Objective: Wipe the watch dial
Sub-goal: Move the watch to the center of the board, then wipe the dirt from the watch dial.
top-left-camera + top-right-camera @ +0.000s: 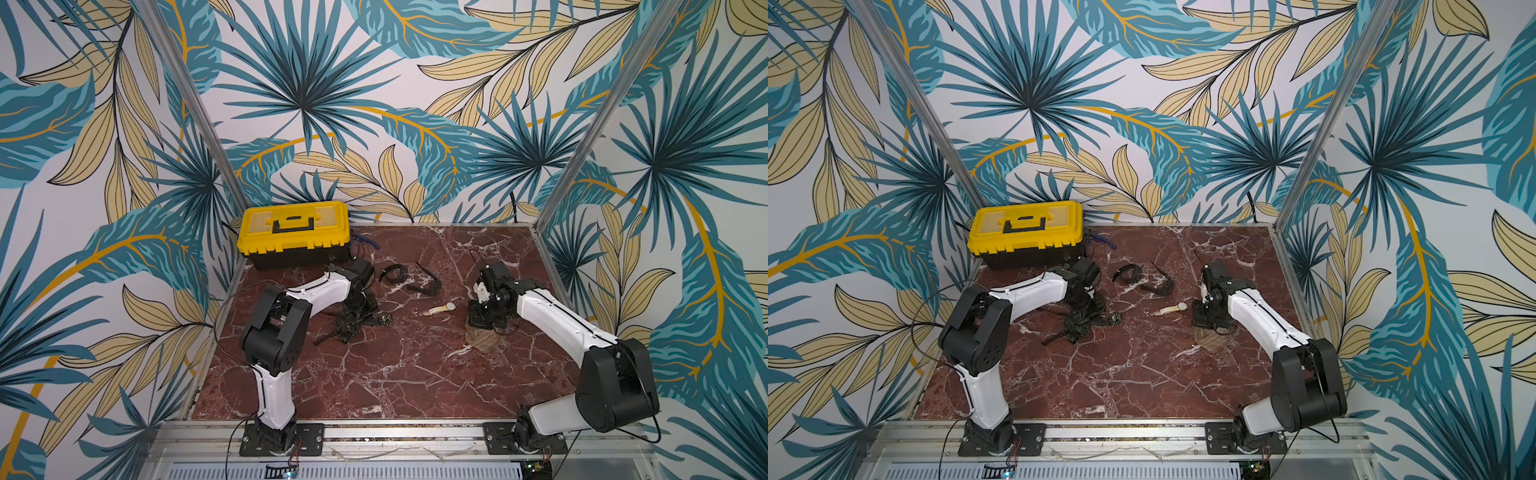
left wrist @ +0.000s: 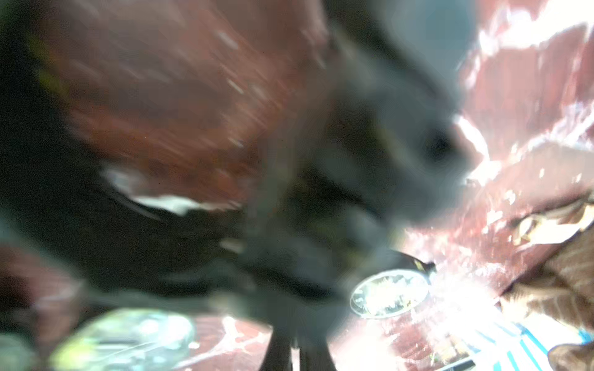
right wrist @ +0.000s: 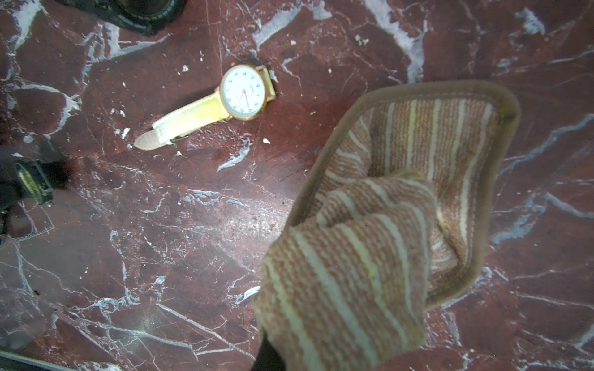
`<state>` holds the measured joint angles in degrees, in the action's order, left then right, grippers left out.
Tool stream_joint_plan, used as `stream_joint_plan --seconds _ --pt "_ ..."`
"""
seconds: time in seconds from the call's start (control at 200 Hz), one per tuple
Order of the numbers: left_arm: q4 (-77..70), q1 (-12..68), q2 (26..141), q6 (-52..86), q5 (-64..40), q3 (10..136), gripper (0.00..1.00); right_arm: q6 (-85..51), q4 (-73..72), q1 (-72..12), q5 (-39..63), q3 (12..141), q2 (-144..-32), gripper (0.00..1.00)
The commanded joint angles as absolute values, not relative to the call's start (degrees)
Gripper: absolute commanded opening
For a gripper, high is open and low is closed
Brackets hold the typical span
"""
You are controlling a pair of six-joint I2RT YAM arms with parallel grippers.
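A black watch lies on the marble under my left gripper. Its round dial sticks out to the right and shows as a bright oval in the blurred left wrist view. The left jaws are shut, apparently on this watch's dark strap. My right gripper is shut on a brown striped cloth, which hangs down to the table. A gold watch with a white dial and a cream strap lies flat between the arms, apart from both grippers.
A yellow toolbox stands at the back left. Two more black watch straps lie behind the gold watch. A blue item lies beside the toolbox. Metal frame posts rise at the back corners.
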<state>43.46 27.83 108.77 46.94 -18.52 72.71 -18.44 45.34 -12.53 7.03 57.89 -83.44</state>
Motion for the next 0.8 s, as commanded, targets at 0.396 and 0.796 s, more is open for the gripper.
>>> stream_joint_plan --seconds 0.396,0.796 --pt "41.0 40.2 108.0 51.4 -21.1 77.5 0.0 -18.6 52.7 -18.3 1.7 55.4 -70.6 0.0" --pt "29.1 44.4 106.9 61.2 -21.8 71.9 0.0 -28.3 32.4 -31.7 12.3 50.1 -78.0 0.0"
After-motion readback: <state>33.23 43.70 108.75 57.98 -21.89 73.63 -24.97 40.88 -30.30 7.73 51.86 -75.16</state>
